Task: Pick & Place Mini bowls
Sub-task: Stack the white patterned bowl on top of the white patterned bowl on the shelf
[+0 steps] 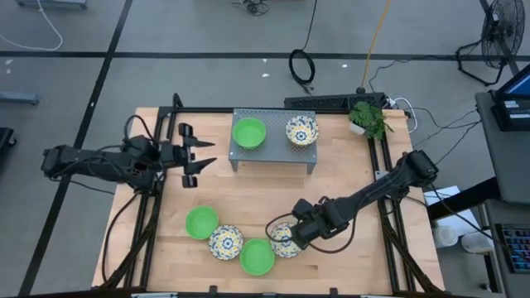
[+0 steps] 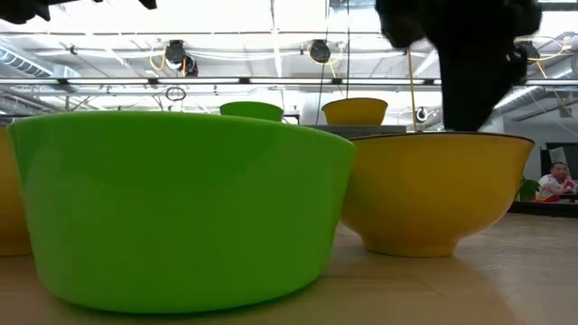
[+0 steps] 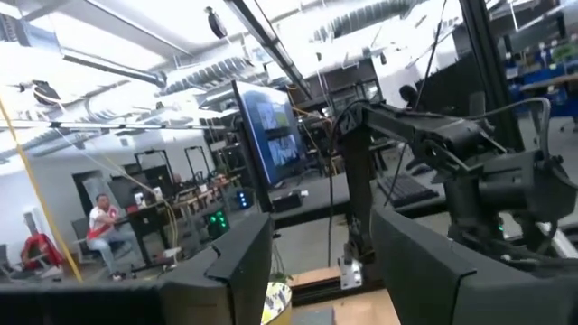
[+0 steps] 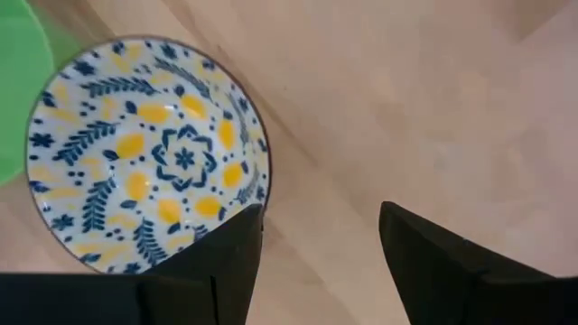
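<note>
Nearest to us, along the near edge of the wooden table (image 1: 348,178), we see four mini bowls in a loose row. A plain green bowl (image 1: 257,257) sits closest to the edge, touching or nearly touching a floral bowl (image 1: 225,242) on its left. Just beyond that one, further left, lies another green bowl (image 1: 201,223). On the right of the row is a second floral bowl (image 1: 285,242), partly covered from above by the right arm.

The right gripper (image 1: 286,237) hangs right over this bowl. In the right wrist view its two dark fingers (image 4: 226,271) stand parted, one over the rim of the floral bowl (image 4: 149,153) and the other over bare wood, clasping nothing.

In the low view, the green bowl (image 2: 181,208) fills the foreground, with a bowl that is yellow on the outside (image 2: 433,190) just behind it on the right.

Further off, at the left side of the table, we find the left gripper (image 1: 197,154) held above the wood, its fingers spread and empty.

At the far middle stands the grey perforated stand (image 1: 273,153), carrying a green bowl (image 1: 248,133) on its left and a floral bowl (image 1: 301,130) on its right. A small potted plant (image 1: 368,118) sits at the far right corner.
</note>
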Controlling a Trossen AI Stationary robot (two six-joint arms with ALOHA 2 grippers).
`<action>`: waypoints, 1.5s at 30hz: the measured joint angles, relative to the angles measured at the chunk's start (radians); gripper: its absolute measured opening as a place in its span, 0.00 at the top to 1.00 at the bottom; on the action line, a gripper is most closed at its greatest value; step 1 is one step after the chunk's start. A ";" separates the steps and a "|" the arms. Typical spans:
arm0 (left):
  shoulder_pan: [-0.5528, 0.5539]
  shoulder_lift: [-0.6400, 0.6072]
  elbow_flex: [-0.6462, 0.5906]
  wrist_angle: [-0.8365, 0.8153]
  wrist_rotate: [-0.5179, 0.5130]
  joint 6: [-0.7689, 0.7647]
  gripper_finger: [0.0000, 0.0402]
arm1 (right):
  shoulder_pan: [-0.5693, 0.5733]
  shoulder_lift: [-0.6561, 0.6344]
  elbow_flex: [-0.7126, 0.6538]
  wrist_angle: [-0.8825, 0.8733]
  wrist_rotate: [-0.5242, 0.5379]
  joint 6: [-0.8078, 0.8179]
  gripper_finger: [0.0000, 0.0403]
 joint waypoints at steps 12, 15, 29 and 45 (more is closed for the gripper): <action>0.000 0.055 0.000 0.082 0.000 0.035 0.52 | -0.009 0.000 -0.135 0.239 -0.109 0.027 0.48; 0.000 0.054 0.000 0.084 0.000 0.035 0.52 | -0.009 0.000 -0.147 0.221 -0.107 0.028 0.48; 0.000 0.054 0.000 0.074 0.000 0.002 0.52 | -0.020 -0.027 -0.159 -0.010 -0.092 0.011 0.48; 0.000 0.054 0.000 0.058 0.000 -0.024 0.51 | -0.036 -0.098 -0.159 0.073 -0.080 -0.019 0.48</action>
